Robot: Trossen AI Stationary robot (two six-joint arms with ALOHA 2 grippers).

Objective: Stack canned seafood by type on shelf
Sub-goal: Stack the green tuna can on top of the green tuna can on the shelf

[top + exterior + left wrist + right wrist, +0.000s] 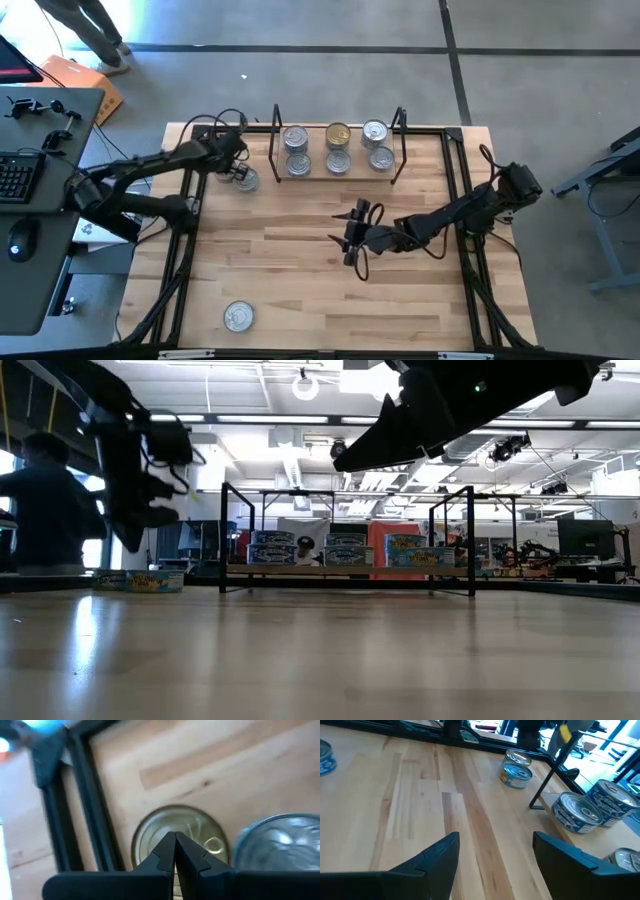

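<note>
The shelf (317, 150) stands at the table's far edge with several tins of canned seafood on its board: silver-lidded ones (295, 137) at the left and right, and a gold-lidded one and a silver-lidded one in the middle. Left of the shelf, a gold-lidded tin (150, 832) and a silver-lidded tin (280, 840) rest on the table. My left gripper (175, 842) is shut and points down just over the gold-lidded tin. In the low view it hangs clear above them (130, 540). My right gripper (352, 233) hovers open over the table's middle, holding nothing.
A lone silver-lidded tin (238, 317) lies near the table's front left. The table's black frame rails (188, 200) run along the left and right sides. Bare wood lies between the shelf and the front edge. A person (45, 510) stands beyond the table's left.
</note>
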